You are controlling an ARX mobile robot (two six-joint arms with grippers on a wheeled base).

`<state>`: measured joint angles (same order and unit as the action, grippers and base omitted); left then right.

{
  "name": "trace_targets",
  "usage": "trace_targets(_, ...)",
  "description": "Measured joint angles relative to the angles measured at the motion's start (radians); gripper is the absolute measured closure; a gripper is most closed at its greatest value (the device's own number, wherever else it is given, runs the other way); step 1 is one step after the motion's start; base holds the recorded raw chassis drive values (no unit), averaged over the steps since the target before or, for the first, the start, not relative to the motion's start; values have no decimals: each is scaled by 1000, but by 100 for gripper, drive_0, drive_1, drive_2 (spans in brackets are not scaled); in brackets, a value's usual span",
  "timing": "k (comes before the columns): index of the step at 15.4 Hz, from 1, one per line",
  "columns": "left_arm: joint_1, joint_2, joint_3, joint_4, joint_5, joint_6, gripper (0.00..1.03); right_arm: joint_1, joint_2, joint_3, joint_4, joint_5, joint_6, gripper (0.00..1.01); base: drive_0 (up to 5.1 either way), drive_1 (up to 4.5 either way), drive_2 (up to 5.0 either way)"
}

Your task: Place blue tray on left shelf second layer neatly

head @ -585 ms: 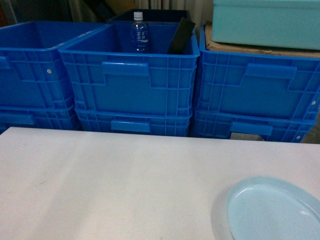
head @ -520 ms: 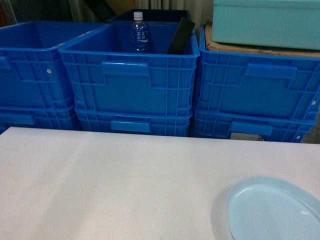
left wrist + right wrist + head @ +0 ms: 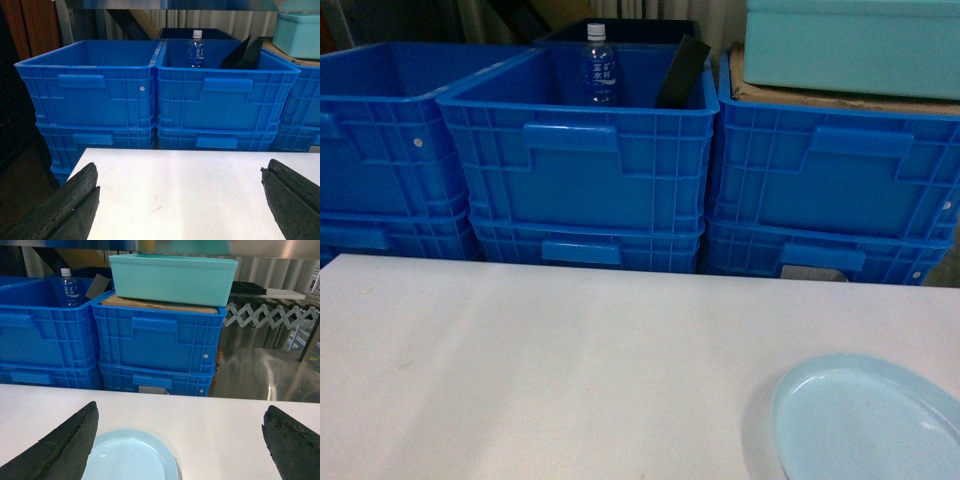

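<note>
Pale blue tray point(image 3: 865, 420) lay flat on the white table point(image 3: 540, 370), untouched by either arm.

It sat at the table's near right corner in the head view, under the right gripper point(image 3: 180, 440), whose fingers point(image 3: 65, 445) were spread wide, holding nothing, one tip overlapping the tray's left rim. The left gripper point(image 3: 180, 200) was equally wide open and empty over bare tabletop. Behind the table stood stacked blue crates point(image 3: 580, 150), one holding a water bottle point(image 3: 599, 65); a teal box point(image 3: 172, 277) rested on the right stack.
</note>
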<state>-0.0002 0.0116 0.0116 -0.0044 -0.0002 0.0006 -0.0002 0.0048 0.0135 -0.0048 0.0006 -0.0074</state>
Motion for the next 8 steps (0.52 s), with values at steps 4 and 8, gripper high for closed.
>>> trace_targets(4,0,0,0,0,0,0,5,13,82,0,135,-2,-11,3,0,0,0)
trace_targets(8,0,0,0,0,0,0,5,-77,438,27,459,-85,-20,3,0,0,0)
